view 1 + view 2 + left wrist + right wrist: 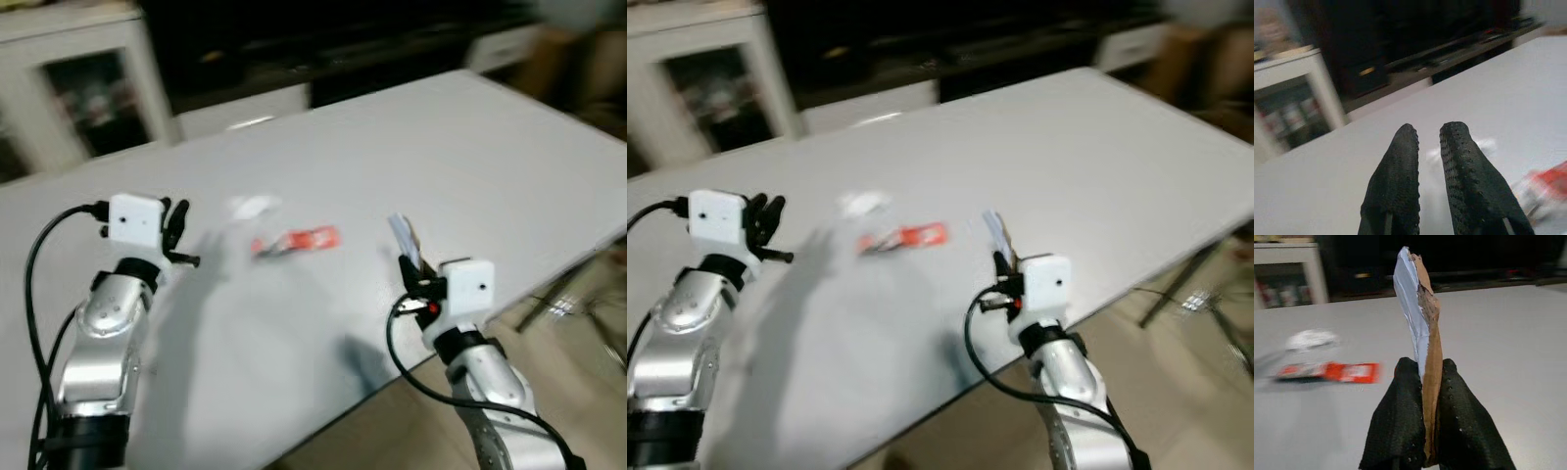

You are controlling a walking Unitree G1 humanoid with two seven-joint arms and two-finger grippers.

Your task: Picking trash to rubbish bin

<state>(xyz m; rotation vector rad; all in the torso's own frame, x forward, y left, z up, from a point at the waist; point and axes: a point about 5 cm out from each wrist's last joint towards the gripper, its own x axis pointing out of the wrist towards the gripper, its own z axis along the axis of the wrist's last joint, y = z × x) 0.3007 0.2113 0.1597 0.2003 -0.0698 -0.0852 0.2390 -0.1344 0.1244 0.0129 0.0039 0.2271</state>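
Note:
My right gripper is shut on a torn scrap of cardboard, pale blue on one face and brown on the other, held upright above the near right part of the white table. A red wrapper lies flat on the table between my arms, with a crumpled white scrap just behind it. My left gripper hovers over the table to the left of both, its fingers nearly together with nothing between them.
The table's front edge runs diagonally close to my right arm, with beige tiled floor below. A white cabinet stands at the back left and a dark low shelf behind the table. Metal chair legs show at the right.

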